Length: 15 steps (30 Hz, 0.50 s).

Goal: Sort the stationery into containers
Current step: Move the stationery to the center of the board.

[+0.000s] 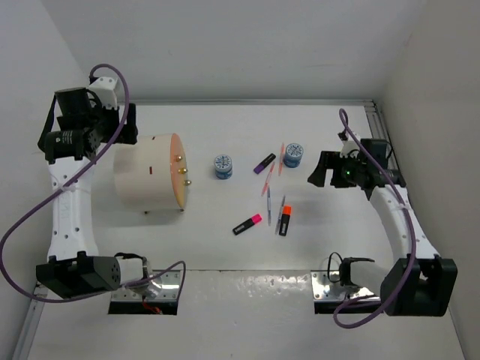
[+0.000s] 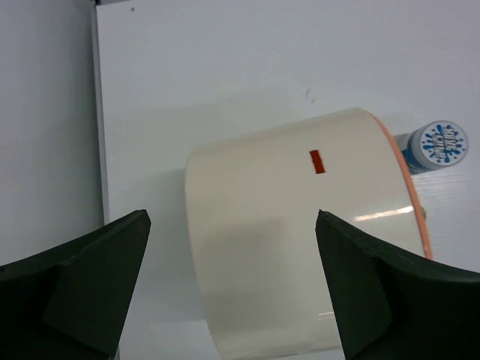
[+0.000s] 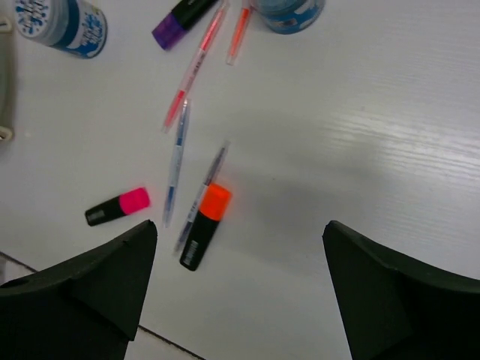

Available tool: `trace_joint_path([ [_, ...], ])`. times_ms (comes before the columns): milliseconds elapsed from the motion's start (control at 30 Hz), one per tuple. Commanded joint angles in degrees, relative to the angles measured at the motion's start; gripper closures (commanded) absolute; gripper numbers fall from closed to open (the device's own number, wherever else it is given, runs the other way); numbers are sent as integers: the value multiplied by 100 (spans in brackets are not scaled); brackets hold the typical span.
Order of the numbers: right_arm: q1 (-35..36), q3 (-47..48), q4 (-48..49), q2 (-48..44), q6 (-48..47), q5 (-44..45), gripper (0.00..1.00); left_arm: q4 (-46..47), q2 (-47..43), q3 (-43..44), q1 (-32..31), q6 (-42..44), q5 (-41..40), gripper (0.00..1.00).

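The cream drum cabinet (image 1: 146, 176) lies on its side, its orange drawer fronts (image 1: 178, 187) with brass knobs facing right and closed. My left gripper (image 1: 126, 124) (image 2: 232, 214) hangs open above the cabinet (image 2: 300, 247), holding nothing. Right of it the stationery is scattered: two blue-and-white tubs (image 1: 223, 166) (image 1: 293, 154), a purple highlighter (image 1: 264, 163), a pink one (image 1: 247, 224), an orange one (image 1: 284, 221), and thin pens (image 1: 268, 187). My right gripper (image 1: 319, 171) (image 3: 241, 223) is open and empty above the table, just right of the orange highlighter (image 3: 204, 225).
White walls close in the table on the left, back and right. A metal rail (image 1: 373, 120) runs along the back right edge. The arm bases (image 1: 142, 281) (image 1: 341, 285) sit at the near edge.
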Motion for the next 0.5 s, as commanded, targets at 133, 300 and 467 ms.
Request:
trace_joint_path([
  [133, 967, 896, 1192, 1154, 1932, -1035, 27, -244, -296, 224, -543, 347, 692, 10],
  [300, 1863, 1458, 2105, 2147, 3006, -1564, 50, -491, -285, -91, -711, 348, 850, 34],
  [467, 2698, 2152, 2677, 3481, 3649, -1653, 67, -192, -497, -619, -895, 198, 912, 39],
])
